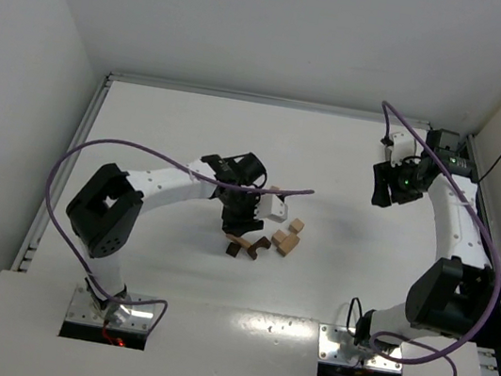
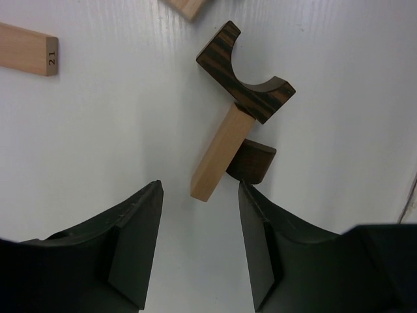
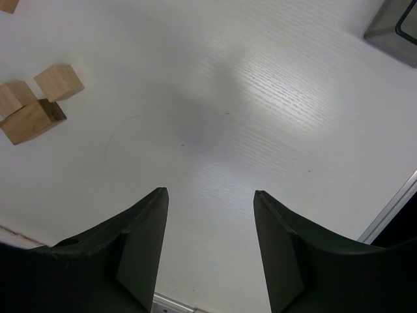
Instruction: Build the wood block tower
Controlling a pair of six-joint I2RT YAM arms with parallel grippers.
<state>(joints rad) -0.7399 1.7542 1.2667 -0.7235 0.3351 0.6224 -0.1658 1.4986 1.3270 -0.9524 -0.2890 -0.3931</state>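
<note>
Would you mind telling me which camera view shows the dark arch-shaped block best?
The left wrist view: the dark arch-shaped block lies close up, its grain and curved cutout clear. The top external view gives only a tiny dark shape; the right wrist view misses it altogether.

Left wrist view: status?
Left gripper open, empty, just short of tan bar. Right gripper open, empty, over bare table. Blocks loose, nothing built. Dark arch overlaps bar's far end.

We see the arch block [image 2: 244, 78] at the far end of the long block [image 2: 220, 153], maybe resting on it. A small block [image 2: 253, 163] touches the long block's right side. Three cubes [image 3: 32, 119] sit close together.
</note>
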